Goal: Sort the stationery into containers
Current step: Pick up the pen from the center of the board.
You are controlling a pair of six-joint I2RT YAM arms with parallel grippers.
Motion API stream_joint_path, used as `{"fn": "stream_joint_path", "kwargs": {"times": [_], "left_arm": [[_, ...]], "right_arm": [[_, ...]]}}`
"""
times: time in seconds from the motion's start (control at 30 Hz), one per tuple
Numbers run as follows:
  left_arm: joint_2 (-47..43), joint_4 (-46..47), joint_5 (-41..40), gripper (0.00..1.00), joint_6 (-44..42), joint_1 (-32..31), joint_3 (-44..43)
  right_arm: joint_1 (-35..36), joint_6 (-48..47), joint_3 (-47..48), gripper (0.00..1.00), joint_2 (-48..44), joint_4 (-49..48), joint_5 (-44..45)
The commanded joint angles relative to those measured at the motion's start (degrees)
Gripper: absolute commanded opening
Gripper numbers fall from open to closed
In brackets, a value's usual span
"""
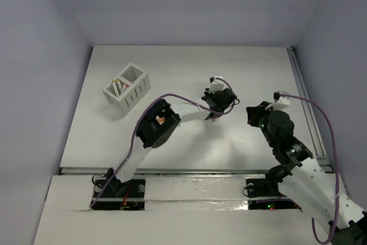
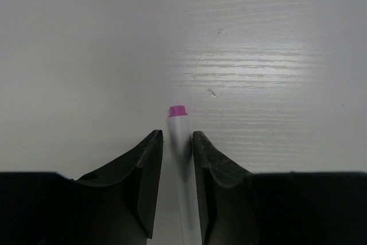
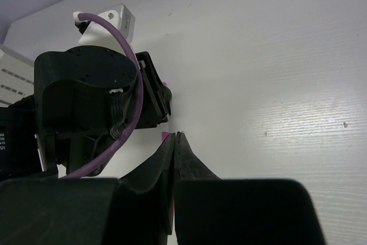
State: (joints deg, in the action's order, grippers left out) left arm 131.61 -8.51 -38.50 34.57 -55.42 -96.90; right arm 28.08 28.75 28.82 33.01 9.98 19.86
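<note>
Inspecting my left pincer [image 2: 178, 135]: the jaws stand slightly apart, flanking a white pen [image 2: 181, 164] that lies on the table [image 2: 269, 38] between them. A sliver of gap shows at each side, and the pen's magenta cap [image 2: 178, 110] pokes out just beyond the tips. My right pincer [image 3: 176, 135] is closed, its tips together with nothing between them, and it sits near the left one, to that pincer's right. The white two-compartment box [image 1: 133, 97] stands well off to the left of my left pincer. Pens [image 1: 117, 87] lean in the compartment farther from it.

table [image 1: 189, 73]: white, wood-grain | walls [image 1: 40, 55]: pale lavender | rail [image 1: 301, 78]: right edge
</note>
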Motion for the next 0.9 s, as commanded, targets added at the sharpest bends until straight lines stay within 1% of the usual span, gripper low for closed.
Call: {"fn": "stream_joint_path", "kwargs": {"times": [0.0,0.07,0.17,0.2,0.33,0.5,0.7,0.73,0.77,0.87], "left_arm": [[0.49,-0.63,-1.75,0.25,-1.96,-0.13,-0.22],[0.84,-0.45,-1.75,0.23,-2.13,-0.13,-0.30],[0.58,-0.19,-1.84,0.02,-1.26,-0.13,0.31],[0.31,-0.01,-1.93,0.00,-1.08,-0.13,0.66],[-2.23,1.56,-2.72,0.00,-1.96,-0.13,1.89],[-10.75,7.10,-2.37,0.00,-5.65,-0.13,5.40],[-22.44,7.90,-1.93,0.00,-8.81,6.89,8.13],[-25.76,8.07,-2.36,0.00,-9.34,8.21,8.83],[-27.62,8.07,-2.54,0.00,-10.47,11.27,10.66],[-34.48,8.51,-2.54,0.00,-12.06,16.81,14.01]], "right_arm": [[-0.48,-0.54,-0.34,0.00,-0.41,-1.98,-0.26],[-0.48,-0.54,-0.43,0.00,-0.50,-1.98,-0.26],[-0.48,-0.63,-0.43,0.00,-0.76,-1.98,-0.52],[-0.48,-0.63,-0.43,0.00,-0.76,-1.98,-0.52],[-0.48,-0.63,-0.52,0.00,-1.02,-2.07,-0.78],[-0.48,-0.54,-0.52,0.00,-1.02,-2.16,-1.22],[-0.48,-0.71,-0.61,0.00,-0.85,-2.07,-1.49],[-0.48,-0.72,-0.52,0.00,-0.85,-1.81,-1.49],[-0.48,-0.80,-0.52,0.00,-0.85,-1.72,-1.49],[-0.48,-0.80,-0.52,0.00,-1.11,-1.72,-1.49]]}}
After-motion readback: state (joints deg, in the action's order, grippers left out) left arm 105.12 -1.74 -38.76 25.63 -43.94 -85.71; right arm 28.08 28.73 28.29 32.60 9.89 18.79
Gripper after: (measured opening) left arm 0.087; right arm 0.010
